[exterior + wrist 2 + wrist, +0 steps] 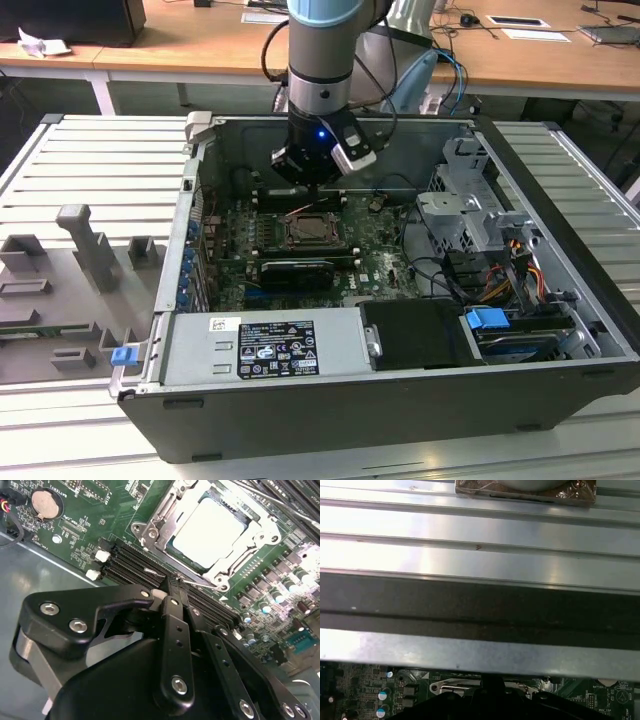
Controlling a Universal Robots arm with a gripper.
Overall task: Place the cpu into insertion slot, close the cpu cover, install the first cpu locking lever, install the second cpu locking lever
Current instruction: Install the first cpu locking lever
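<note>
The cpu [210, 530], with its silvery square top, lies in the insertion slot [310, 232] on the green motherboard. The cpu cover [165, 517], a silvery metal frame, lies flat around the chip. A thin wire locking lever [200, 582] runs at an angle from a corner of the socket. In the second wrist view my gripper [171, 584] is shut, and its black fingertips come together right at the end of that lever, beside the memory slots. In the exterior view the gripper [313, 187] hangs just above the far edge of the socket. A second thin rod [280, 505] crosses beyond the socket.
The open computer case [400, 400] lies on a ribbed metal table [90, 160]. Long black memory slots [125, 562] flank the socket. A power supply [265, 345], drive cage [470, 200] and cables [500, 280] crowd the case. Grey fixtures [90, 250] stand at the exterior view's left.
</note>
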